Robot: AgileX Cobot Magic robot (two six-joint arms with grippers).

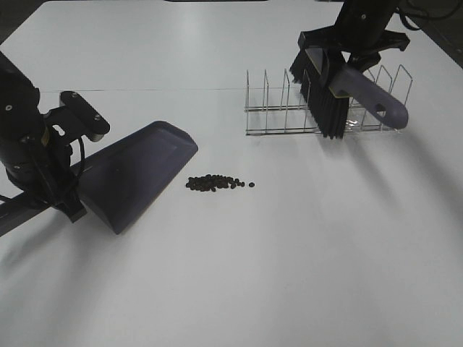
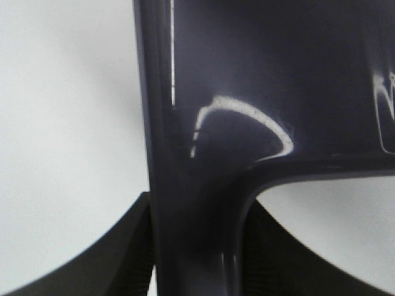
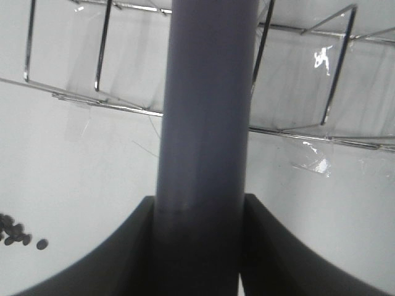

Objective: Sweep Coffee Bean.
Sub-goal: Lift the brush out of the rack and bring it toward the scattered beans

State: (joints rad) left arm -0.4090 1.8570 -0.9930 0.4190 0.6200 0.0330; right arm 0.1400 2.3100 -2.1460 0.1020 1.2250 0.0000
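Left gripper (image 2: pixel 197 246): we see it closed tight on the handle of the dustpan (image 1: pixel 137 170), one dark finger on each side.
Dustpan: purple; it runs out from our left gripper, its wide lip at the far end, low on the white table (image 1: pixel 289 253).
Right gripper (image 3: pixel 200 246): we find it clamped on the purple handle of the brush (image 1: pixel 340 87), a jaw pressed to either side.
Brush: it hangs under our right gripper, black bristles pointing down among the rack's wires; we cannot tell whether they touch the table.
Coffee bean (image 1: pixel 217 182): a small cluster of dark beans on the table, just past the dustpan's lip on the side away from our left gripper, not touching it, and well apart from our right gripper. One bean sits slightly off the cluster, toward the right gripper.
Rack (image 1: pixel 275 110): wire dividers standing directly below our right gripper.
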